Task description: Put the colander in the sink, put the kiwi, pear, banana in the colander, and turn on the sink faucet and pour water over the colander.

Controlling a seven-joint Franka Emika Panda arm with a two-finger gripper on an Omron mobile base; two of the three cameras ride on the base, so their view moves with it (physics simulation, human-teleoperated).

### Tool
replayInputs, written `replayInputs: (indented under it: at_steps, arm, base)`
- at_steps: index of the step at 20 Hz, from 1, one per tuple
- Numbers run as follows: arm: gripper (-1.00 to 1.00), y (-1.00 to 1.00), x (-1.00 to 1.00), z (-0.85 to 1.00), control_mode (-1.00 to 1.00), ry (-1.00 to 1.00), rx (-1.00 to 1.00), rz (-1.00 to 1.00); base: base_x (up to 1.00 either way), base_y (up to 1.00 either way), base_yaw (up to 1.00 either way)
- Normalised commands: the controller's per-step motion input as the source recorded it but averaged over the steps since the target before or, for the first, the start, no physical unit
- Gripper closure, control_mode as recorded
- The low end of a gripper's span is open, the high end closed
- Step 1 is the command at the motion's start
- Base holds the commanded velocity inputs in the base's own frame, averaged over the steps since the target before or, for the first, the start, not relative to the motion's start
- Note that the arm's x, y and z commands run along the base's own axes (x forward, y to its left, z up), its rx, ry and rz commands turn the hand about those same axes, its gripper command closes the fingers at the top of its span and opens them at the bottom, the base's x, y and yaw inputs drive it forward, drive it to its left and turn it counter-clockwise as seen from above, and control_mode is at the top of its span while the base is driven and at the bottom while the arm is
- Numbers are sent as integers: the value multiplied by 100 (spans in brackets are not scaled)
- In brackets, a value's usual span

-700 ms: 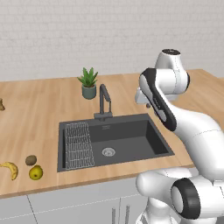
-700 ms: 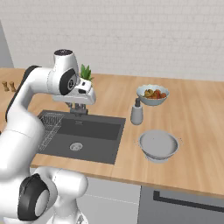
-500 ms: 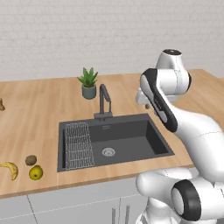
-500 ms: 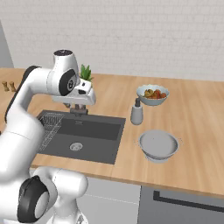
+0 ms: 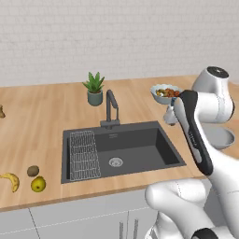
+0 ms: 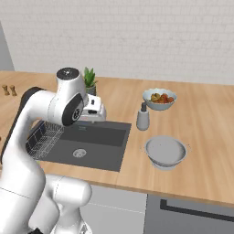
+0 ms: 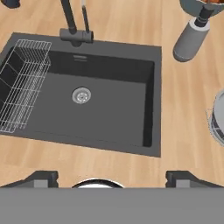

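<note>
In the hand view my gripper [image 7: 111,177] is open and holds nothing; it looks down from above the front edge of the dark sink [image 7: 105,109]. The sink faucet [image 7: 73,24] stands at the basin's far edge, with no water running. The pale colander [image 6: 166,151] sits on the counter right of the sink, and its rim shows at the hand view's right edge [image 7: 218,118]. The banana [image 5: 10,180], kiwi [image 5: 32,170] and pear [image 5: 38,184] lie together on the counter left of the sink [image 5: 119,148].
A wire rack [image 7: 21,89] fills the sink's left side. A soap dispenser [image 6: 143,119] stands between the sink and the colander. Behind it is a fruit bowl [image 6: 159,98]. A potted plant [image 5: 94,88] stands behind the faucet [image 5: 111,108].
The arm has swung a little to the right and lower over the sink. The gripper stays open, and nothing on the counter has moved.
</note>
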Motion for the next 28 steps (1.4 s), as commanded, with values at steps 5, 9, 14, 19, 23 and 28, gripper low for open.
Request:
replayInputs:
  at_steps: [5,9,14,19,23,28]
  arm:
    - [-100,-53,-41,-6,-100,-7,-11,30]
    - [-100,-53,-11,-8,-100,11,-20,30]
    - [-100,-53,0,-14,-100,16,-19,25]
    - [-100,-54,0,-18,-100,5,-17,20]
    - [-100,-50,0,-28,-100,1,-18,16]
    - [-100,-43,8,-38,-100,0,-19,4]
  base:
    - [0,0,0]
    - [0,0,0]
    - [0,0,0]
    - [0,0,0]
    - [0,0,0]
    - [0,0,0]
